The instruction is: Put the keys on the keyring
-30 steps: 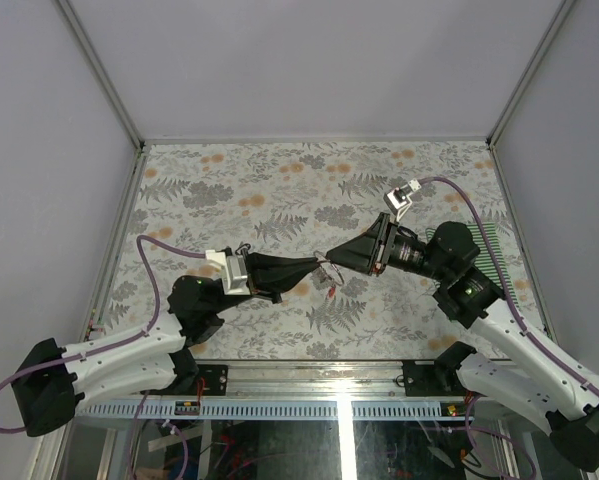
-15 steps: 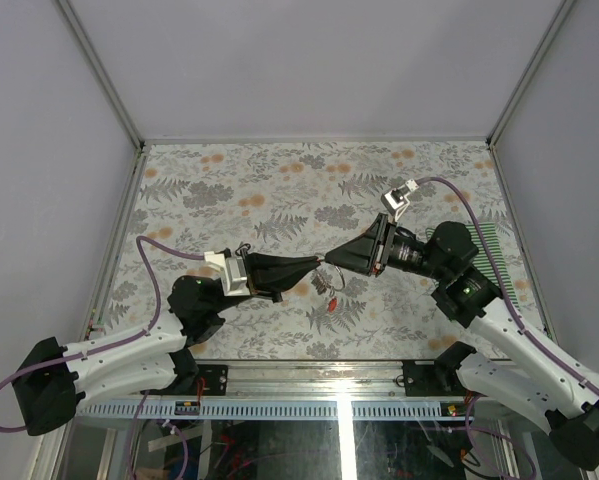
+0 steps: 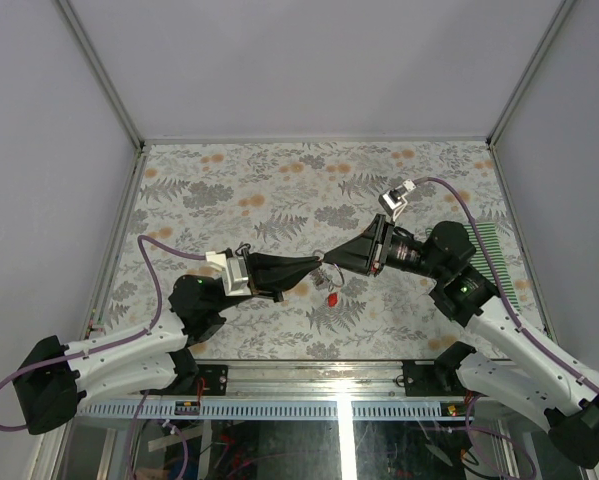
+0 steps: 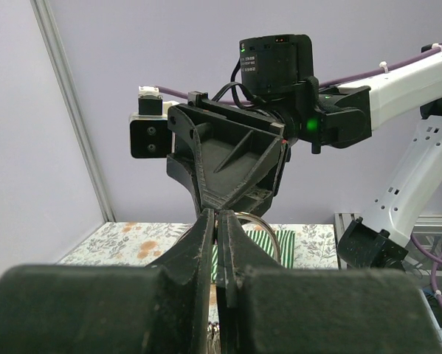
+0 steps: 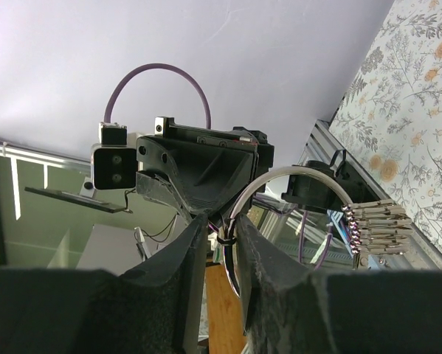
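Observation:
The silver keyring (image 5: 294, 175) is held in the air between both arms. My right gripper (image 5: 222, 234) is closing on its wire, and the ring arcs up and right to a bunch of small metal loops (image 5: 374, 225). In the top view my right gripper (image 3: 331, 260) and left gripper (image 3: 316, 264) meet tip to tip over the table's middle. My left gripper (image 4: 219, 215) is shut at the ring (image 4: 263, 221), which curves out from its tips. A red-tagged key (image 3: 331, 298) shows just below the tips; I cannot tell whether it hangs or lies on the table. The yellow and black keys are out of view.
A green striped cloth (image 3: 499, 250) lies by the table's right edge, under the right arm, and also shows in the left wrist view (image 4: 280, 240). The floral table surface (image 3: 239, 190) is walled by grey panels on three sides.
The red tag has dropped a little lower below the fingertips. The left gripper stays shut and the right gripper has closed further, with both arms nearly still.

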Controlling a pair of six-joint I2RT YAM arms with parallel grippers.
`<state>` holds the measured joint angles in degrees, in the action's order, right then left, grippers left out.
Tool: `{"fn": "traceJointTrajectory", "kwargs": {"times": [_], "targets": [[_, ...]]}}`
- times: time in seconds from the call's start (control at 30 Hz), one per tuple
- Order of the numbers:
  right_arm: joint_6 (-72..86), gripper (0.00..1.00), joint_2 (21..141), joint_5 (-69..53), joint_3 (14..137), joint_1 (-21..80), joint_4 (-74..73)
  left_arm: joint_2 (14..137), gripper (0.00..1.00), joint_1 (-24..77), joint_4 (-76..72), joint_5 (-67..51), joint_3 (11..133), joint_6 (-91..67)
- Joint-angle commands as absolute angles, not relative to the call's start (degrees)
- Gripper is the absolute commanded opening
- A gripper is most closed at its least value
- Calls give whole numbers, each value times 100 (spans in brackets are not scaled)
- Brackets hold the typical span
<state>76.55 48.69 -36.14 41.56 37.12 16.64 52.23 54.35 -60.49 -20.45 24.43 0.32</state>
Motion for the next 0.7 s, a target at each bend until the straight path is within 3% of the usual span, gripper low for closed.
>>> {"fn": "traceJointTrajectory", "kwargs": {"times": [0.0,0.4,0.47,0.57,0.67], "targets": [[7717,27,4869,-3823,4188,3718,2127,5214,0,5443,-6478,-2092,2650,152],[7636,0,4812,-3812,4170,3718,2231,5223,1,5442,-6314,-2019,2681,43],[7541,0,4749,-3669,4149,3718,2159,5158,9,5441,-6138,-2001,2687,13],[7282,0,4582,-3259,4172,3718,1832,4947,33,5441,-5806,-1815,2690,-130],[6756,0,4412,-2720,4313,3718,1131,4650,43,5448,-5129,-1414,2762,-316]]}}
